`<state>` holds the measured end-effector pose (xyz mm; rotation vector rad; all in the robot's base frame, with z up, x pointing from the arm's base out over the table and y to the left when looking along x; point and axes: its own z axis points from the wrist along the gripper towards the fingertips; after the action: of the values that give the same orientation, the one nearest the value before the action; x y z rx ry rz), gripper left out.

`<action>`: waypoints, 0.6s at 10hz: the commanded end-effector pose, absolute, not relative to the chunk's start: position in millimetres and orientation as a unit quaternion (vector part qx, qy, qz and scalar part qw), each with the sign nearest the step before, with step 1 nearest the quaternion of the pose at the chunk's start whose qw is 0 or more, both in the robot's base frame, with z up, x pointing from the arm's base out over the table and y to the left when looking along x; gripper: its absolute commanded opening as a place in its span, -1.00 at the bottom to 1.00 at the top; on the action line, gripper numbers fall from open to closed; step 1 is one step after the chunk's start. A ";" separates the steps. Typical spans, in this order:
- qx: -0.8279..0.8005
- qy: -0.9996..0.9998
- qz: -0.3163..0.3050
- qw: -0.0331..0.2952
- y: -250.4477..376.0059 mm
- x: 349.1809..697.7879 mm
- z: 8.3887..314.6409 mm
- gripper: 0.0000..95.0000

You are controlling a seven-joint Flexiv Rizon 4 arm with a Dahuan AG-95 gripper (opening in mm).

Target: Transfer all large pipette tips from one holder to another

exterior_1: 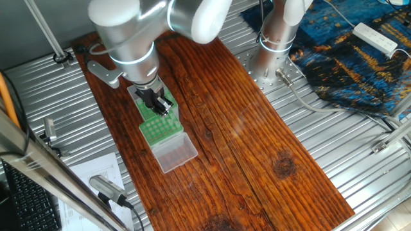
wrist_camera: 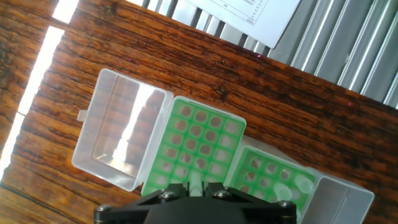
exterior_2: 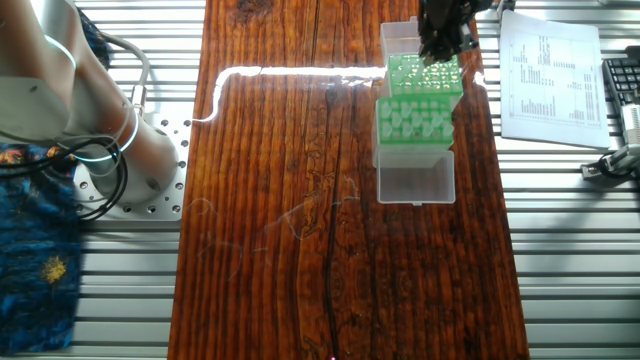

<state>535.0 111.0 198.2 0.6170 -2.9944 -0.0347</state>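
Mid-transfer: jaws clamped on one tip [wrist_camera: 195, 184] at the bottom edge of the hand view.
Other tips [wrist_camera: 287, 190] sit in the lower-right rack [wrist_camera: 254, 163]; the middle rack [wrist_camera: 189, 134] looks mostly bare; how many remain is unclear.

The worktop [exterior_1: 257, 147] is dark reddish-brown wood with bold black grain lines and a darker knot, laid on a ribbed silver-grey metal bed [exterior_1: 359, 147]. Two racks [exterior_2: 418, 110] are bright green with rows of round holes — some look dark, some pale where the large pipette tips [wrist_camera: 292, 186] sit, whitish-green and translucent. Their hinged lids [wrist_camera: 118, 134] are clear, colourless plastic that catches white glare. The gripper [exterior_1: 158, 102] is black, and the arm [exterior_1: 125, 32] above it is glossy white with a silver band. A cloth [exterior_1: 359, 58] shows swirling deep blue with yellow-orange flecks. A paper sheet [exterior_2: 550, 80] is white with small black print.
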 end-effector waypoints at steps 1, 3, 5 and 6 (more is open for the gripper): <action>0.209 -0.976 -0.015 0.051 110.8 539.0 217.4 -1.00; 0.220 -0.974 -0.015 0.053 110.4 541.1 231.5 -1.00; 0.224 -0.973 -0.016 0.056 111.1 541.4 240.2 -1.00; 0.233 -0.971 -0.016 0.058 113.1 541.5 255.4 -1.00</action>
<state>541.9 111.9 252.0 0.7018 -2.9506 -0.0449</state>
